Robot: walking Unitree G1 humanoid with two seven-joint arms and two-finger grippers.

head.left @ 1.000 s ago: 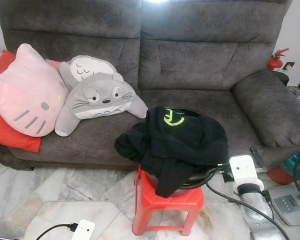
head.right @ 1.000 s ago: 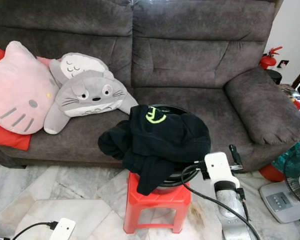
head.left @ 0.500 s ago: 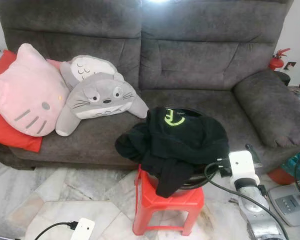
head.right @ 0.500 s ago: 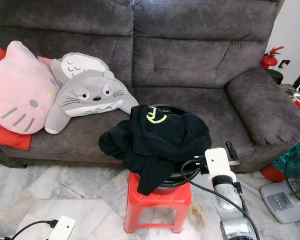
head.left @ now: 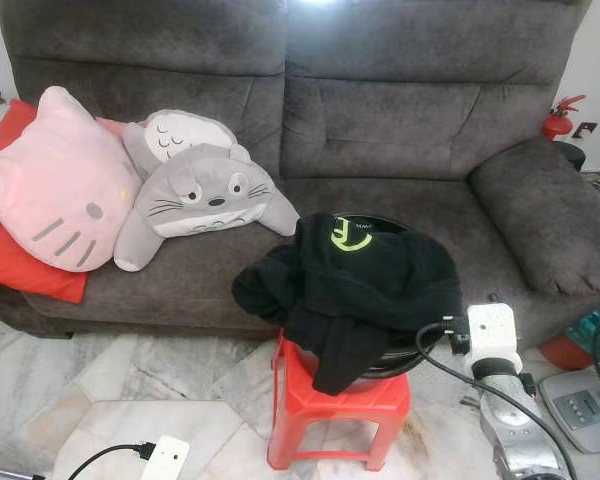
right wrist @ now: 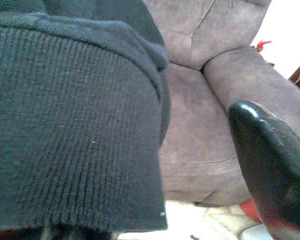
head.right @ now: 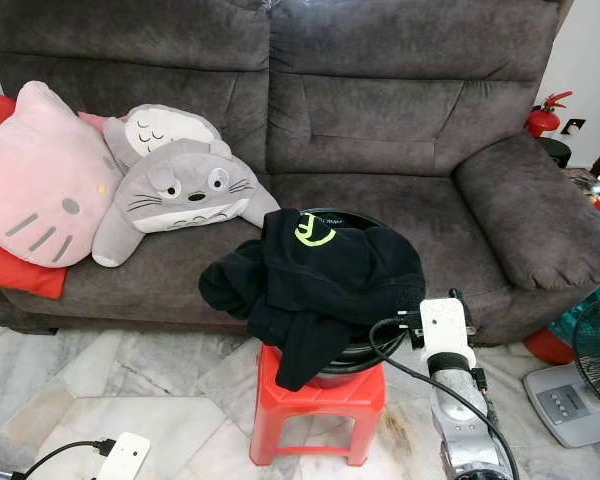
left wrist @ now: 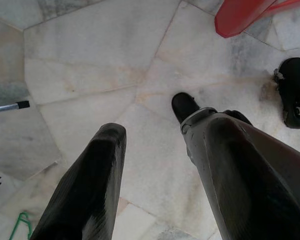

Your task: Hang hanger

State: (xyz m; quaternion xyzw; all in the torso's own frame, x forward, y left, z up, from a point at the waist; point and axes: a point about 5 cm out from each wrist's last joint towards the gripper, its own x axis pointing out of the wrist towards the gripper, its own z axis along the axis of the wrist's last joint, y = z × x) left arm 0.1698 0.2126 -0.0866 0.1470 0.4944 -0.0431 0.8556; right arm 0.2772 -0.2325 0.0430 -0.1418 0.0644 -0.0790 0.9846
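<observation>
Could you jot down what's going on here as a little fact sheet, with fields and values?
Room: grey sofa, marble floor
On sofa: pink cat cushion, grey plush toy
Centre: black garment heaped on a black round thing, atop a red stool
Right claw: beside the garment, one finger in its wrist view
Left claw: open, over the floor
Hanger: cannot tell

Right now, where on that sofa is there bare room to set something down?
The right seat cushion, between the Totoro plush and the right armrest, is bare. The left end is crowded with the plush and pink cat cushion.
</observation>
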